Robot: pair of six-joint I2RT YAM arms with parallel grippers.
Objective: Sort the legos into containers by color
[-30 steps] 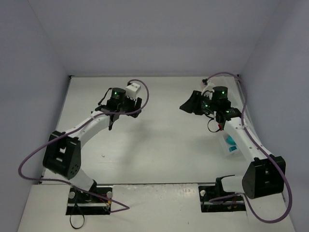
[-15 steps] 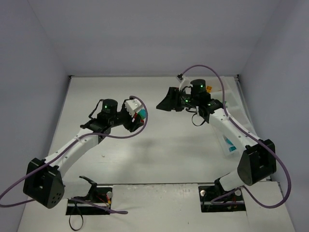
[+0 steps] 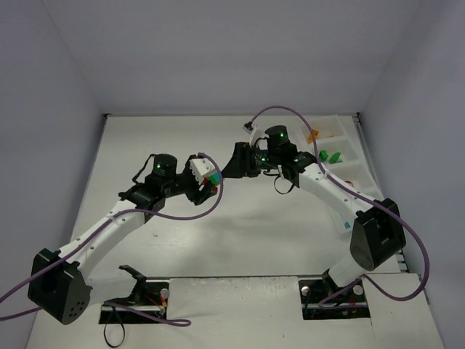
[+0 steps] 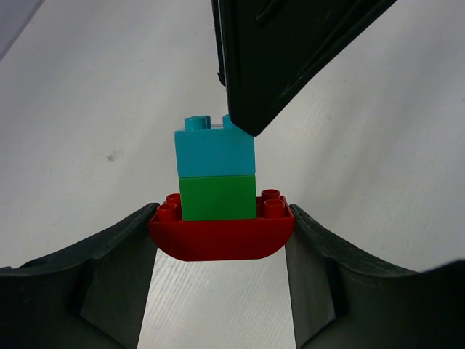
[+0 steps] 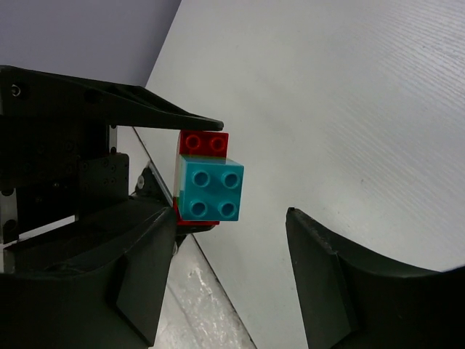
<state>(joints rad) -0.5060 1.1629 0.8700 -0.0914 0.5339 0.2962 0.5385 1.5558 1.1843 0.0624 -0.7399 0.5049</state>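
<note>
right pincer (image 5: 231, 214): spread, empty; teal brick (image 5: 211, 190) ahead, off-centre
left pincer (image 4: 221, 222): clamps red brick (image 4: 218, 238), teal end facing right pincer

Top camera high behind the arm bases (image 3: 138, 297) at 6 o'clock, looking down the table (image 3: 240, 233), wrist cameras close, facing each other, sharing the brick stack (image 4: 218, 196).

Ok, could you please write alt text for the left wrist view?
The left gripper clamps a red brick carrying a green brick and a teal brick. A black finger from above covers the teal brick's top right corner.
</note>
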